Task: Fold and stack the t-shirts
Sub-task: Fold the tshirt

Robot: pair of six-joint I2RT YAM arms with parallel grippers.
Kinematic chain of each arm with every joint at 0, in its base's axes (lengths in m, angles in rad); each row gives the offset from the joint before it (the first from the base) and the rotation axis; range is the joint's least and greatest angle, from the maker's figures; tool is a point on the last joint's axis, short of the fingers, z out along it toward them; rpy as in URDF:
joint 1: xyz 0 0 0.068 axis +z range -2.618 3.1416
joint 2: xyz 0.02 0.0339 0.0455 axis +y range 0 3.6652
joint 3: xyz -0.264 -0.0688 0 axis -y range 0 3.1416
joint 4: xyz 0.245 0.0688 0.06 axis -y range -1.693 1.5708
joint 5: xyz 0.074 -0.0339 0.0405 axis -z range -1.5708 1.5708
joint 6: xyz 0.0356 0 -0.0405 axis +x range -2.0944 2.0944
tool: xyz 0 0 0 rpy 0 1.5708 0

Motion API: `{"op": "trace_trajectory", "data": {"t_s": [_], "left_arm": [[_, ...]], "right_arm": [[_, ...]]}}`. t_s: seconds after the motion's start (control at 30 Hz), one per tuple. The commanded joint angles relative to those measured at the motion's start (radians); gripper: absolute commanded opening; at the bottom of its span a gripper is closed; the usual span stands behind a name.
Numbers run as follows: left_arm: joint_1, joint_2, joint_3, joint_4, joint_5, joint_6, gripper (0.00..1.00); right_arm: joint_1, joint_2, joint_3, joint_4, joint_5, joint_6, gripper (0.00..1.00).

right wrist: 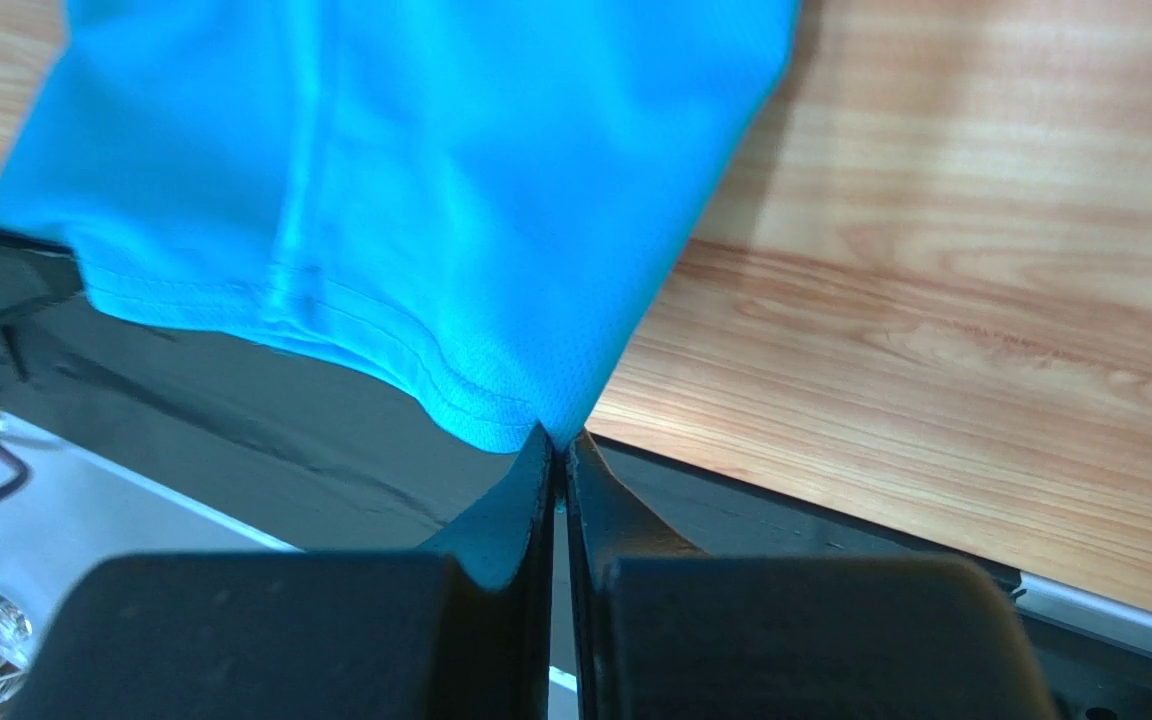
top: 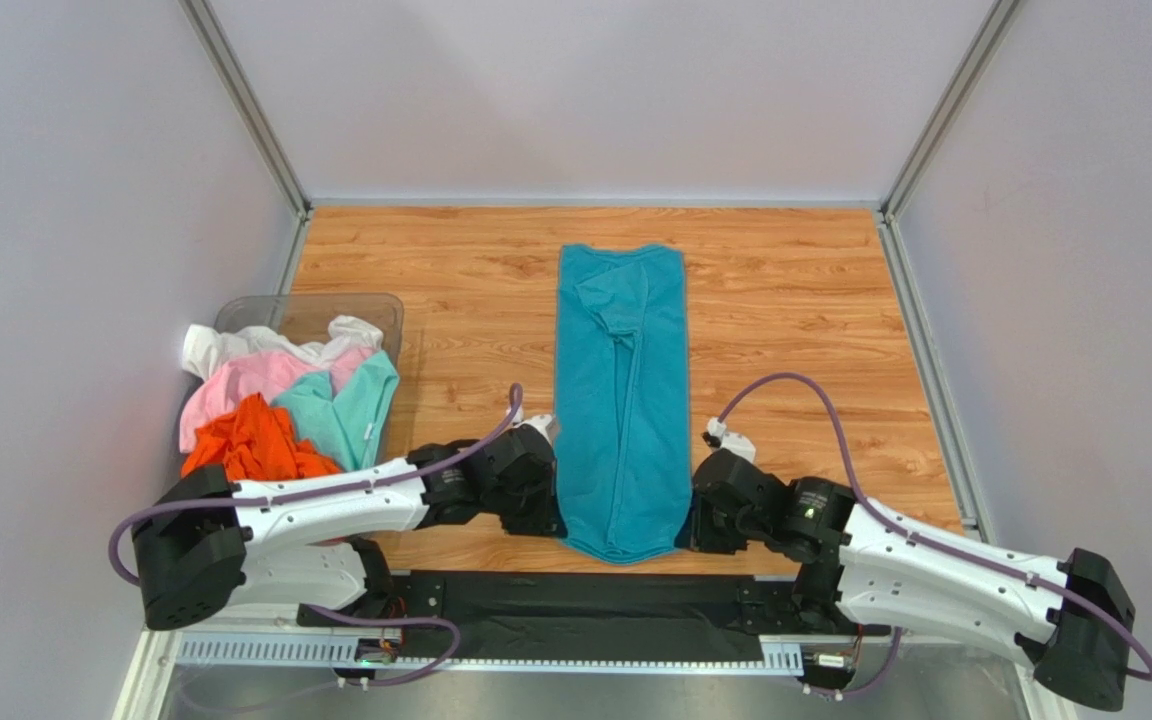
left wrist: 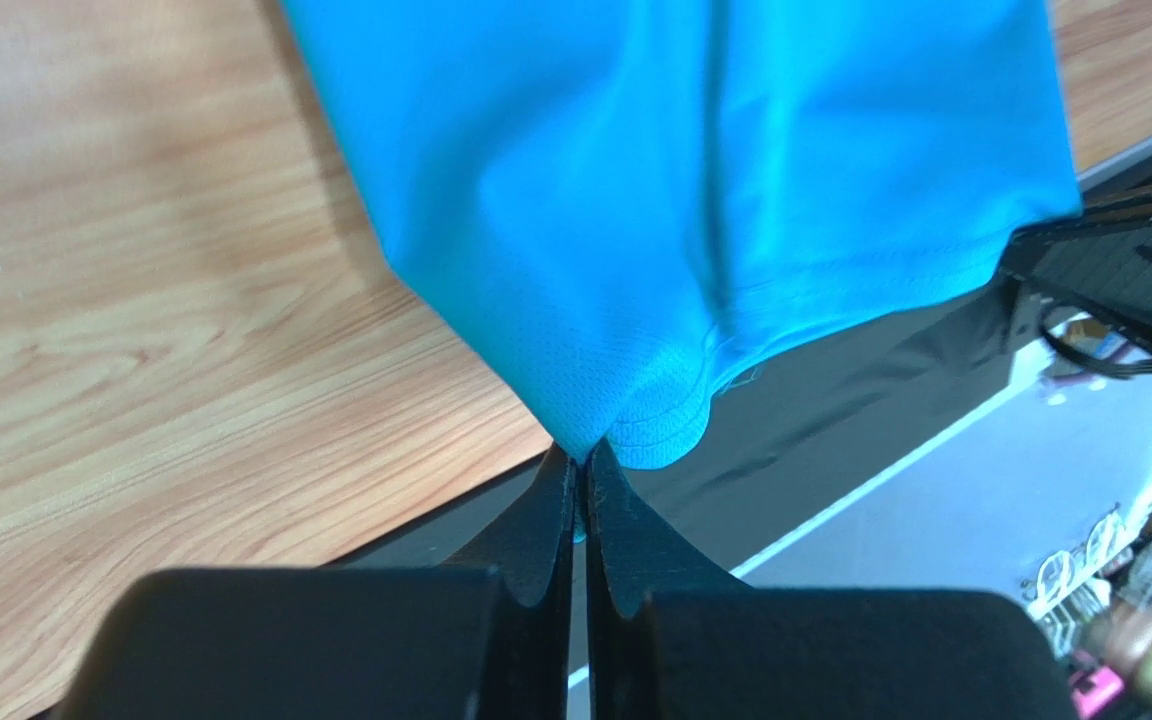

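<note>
A teal-blue t-shirt (top: 623, 398) lies as a long narrow strip down the middle of the wooden table, its sides folded in. My left gripper (top: 558, 518) is shut on the near left corner of its hem (left wrist: 597, 428). My right gripper (top: 683, 525) is shut on the near right corner (right wrist: 537, 420). In both wrist views the cloth runs straight out of the pinched fingertips. The near hem hangs close to the table's front edge. The other t-shirts, white (top: 222, 348), pink (top: 244, 383), orange (top: 252, 443) and light aqua (top: 345, 408), lie heaped in a bin at the left.
A clear plastic bin (top: 372, 311) holds the heap at the table's left side. A black strip (top: 582, 608) runs along the front edge between the arm bases. Metal frame posts and pale walls enclose the table.
</note>
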Motion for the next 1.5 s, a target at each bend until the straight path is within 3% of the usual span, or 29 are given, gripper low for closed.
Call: {"op": "trace_trajectory", "data": {"t_s": [0.0, 0.27, 0.63, 0.83, 1.47], "left_arm": [[0.001, -0.007, 0.095, -0.076, -0.072, 0.053, 0.0], [0.13, 0.04, 0.238, -0.115, -0.031, 0.154, 0.0], [0.34, 0.252, 0.492, -0.103, 0.115, 0.337, 0.0], [0.434, 0.365, 0.618, -0.101, 0.142, 0.378, 0.0], [0.566, 0.713, 0.92, -0.141, 0.107, 0.432, 0.0]], "right_arm": [[-0.008, 0.005, 0.111, -0.03, 0.103, -0.061, 0.0], [-0.161, 0.124, 0.274, -0.024, 0.106, -0.219, 0.0], [-0.436, 0.377, 0.505, 0.115, -0.041, -0.449, 0.0], [-0.56, 0.52, 0.59, 0.163, -0.132, -0.489, 0.0], [-0.744, 0.907, 0.805, 0.286, -0.273, -0.583, 0.0]]}}
